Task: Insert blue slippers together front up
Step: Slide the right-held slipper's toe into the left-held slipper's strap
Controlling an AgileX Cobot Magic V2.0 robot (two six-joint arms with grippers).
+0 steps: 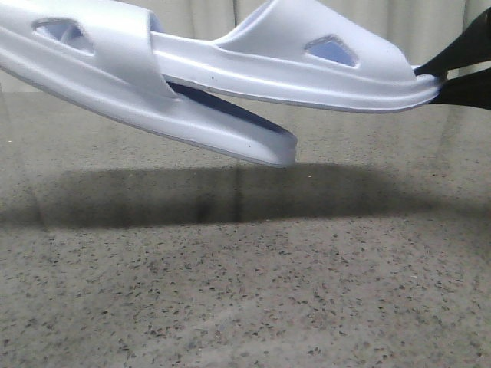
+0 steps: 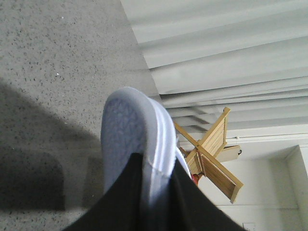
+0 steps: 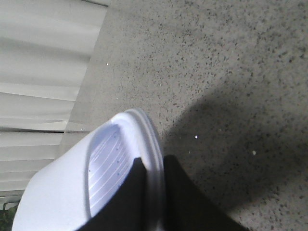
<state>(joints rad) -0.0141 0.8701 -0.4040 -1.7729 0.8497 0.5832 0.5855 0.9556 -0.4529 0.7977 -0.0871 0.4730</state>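
Observation:
Both blue slippers hang above the speckled table [image 1: 245,291]. The left slipper [image 1: 107,92] slants down from the upper left to its end near the middle. The right slipper [image 1: 253,73] lies almost level, and its left end runs in under the left slipper's strap. My left gripper [image 1: 449,74] is shut on the right slipper's far right end. In the right wrist view my right gripper [image 3: 153,161] pinches the sole rim beside the ribbed footbed [image 3: 108,168]. My right gripper is shut on the sole edge of the left slipper [image 2: 127,125]; it is outside the front view.
A broad shadow of the slippers falls on the table [image 1: 230,195]. Pale curtains [image 2: 231,48] hang behind the table's far edge. A wooden folding rack [image 2: 211,154] stands beyond the table in the left wrist view.

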